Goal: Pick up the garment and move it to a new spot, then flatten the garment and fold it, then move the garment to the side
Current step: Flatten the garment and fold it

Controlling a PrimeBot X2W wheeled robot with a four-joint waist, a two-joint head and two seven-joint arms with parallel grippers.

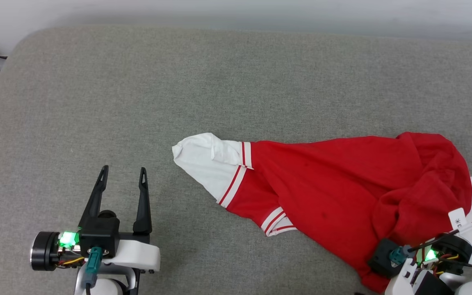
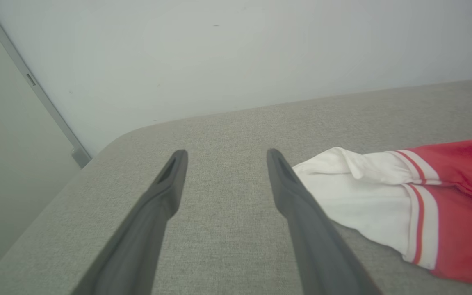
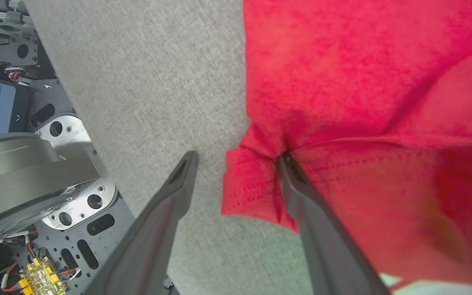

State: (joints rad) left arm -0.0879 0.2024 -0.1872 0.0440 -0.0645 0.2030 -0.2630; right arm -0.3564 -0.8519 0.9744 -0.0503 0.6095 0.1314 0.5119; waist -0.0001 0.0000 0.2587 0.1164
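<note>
right gripper [image 3: 236, 157] down low, jaws spread wide astride the near hem corner of the garment [image 1: 342, 184], nothing pinched yet, looks lined up for the pickup. shirt lies crumpled on the right of the grey surface [image 1: 137, 82]. left gripper [image 1: 123, 170] gapes empty, hovering near its white end.

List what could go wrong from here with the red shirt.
1. The right hand is open around a bunched, creased hem corner of the red short-sleeved T-shirt; closing here may pinch several layers instead of one edge.
2. The left hand hangs open, apart from the white sleeve end; a one-handed lift would likely keep the cloth crumpled and harder to flatten.
</note>
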